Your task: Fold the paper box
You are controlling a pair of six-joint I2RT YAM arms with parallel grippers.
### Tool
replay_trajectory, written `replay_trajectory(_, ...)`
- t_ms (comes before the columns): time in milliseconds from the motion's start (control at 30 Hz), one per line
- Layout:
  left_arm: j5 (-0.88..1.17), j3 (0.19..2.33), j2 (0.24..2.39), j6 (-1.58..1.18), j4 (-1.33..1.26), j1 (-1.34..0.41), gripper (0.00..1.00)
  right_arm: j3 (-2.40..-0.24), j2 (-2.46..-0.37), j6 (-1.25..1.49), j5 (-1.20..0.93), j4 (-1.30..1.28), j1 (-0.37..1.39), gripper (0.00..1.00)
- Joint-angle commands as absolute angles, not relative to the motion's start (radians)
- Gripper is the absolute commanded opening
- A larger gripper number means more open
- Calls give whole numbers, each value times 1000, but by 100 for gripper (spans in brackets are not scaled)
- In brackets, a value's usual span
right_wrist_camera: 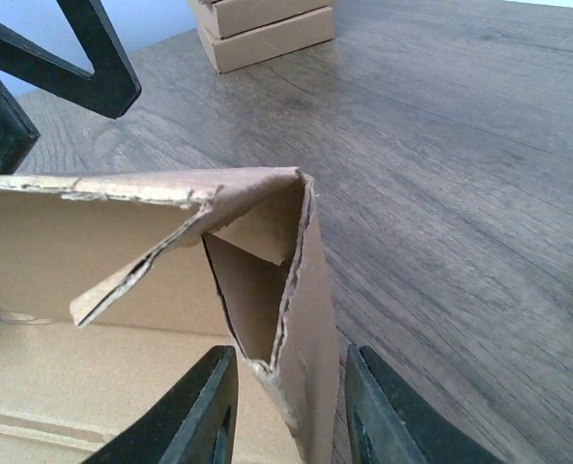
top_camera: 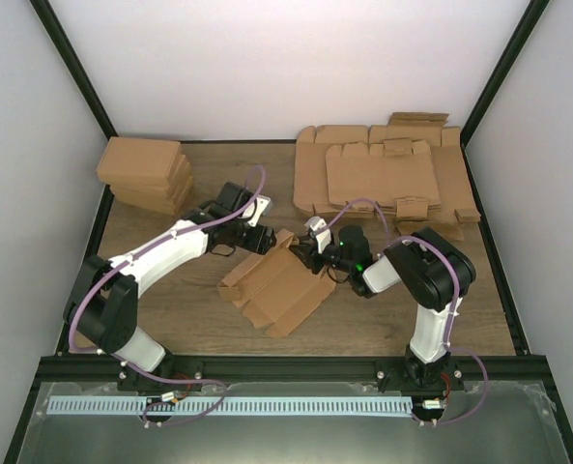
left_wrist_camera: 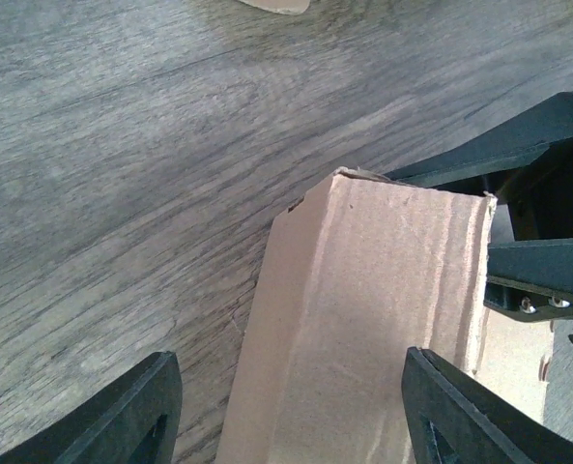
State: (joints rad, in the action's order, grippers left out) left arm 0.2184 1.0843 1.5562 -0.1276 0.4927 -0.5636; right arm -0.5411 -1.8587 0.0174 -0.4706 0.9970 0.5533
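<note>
**A:** Where is the paper box (top_camera: pixel 276 280)?

**B:** In the middle of the table (top_camera: pixel 170 309), between the 2 grippers. It is half formed: 1 long wall stands up along its far edge, and the rest of the sheet lies flat toward the arm bases.

**A:** Why are both arms at that wall?

**B:** I think they are keeping it upright while the end corner gets tucked. The left gripper (left_wrist_camera: pixel 288 358) straddles the box's wall toward its right end. Its fingers (left_wrist_camera: pixel 122 416) are spread wide with clear table showing on 1 side, so it is not pinching. The right gripper (right_wrist_camera: pixel 291 353) sits astride the box's right corner, where a flap folds inward. Its fingers (right_wrist_camera: pixel 199 406) are slightly parted with a sliver of gap on each side. It looks to be guarding the corner, not clamping it.

**A:** Is anything inside?

**B:** Nothing that I can see in the box's hollow. Well off to the box's far left is a stack of finished boxes (top_camera: pixel 146 174), all shut, so their contents are hidden. Flat cardboard sheets (top_camera: pixel 383 179) lie overlapped beyond the box to the far right.
</note>
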Motion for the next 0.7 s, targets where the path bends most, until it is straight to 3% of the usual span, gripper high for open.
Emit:
replay_trajectory(0,241,1075,1544,-132,459,-564,65,-562,-1828,-2,-472,997,565,35)
replay_trajectory(233,238,1065,1546,-133,456,-564,65,-548,-1817,13,-481,1012,566,54)
replay_trajectory(467,228,1056,1543,-131,458,-565,64,-545,-1821,21,-492,1021,566,65)
replay_trajectory(667,232,1053,1545,-132,453,-564,64,-521,-1822,65,-475,1058,566,89)
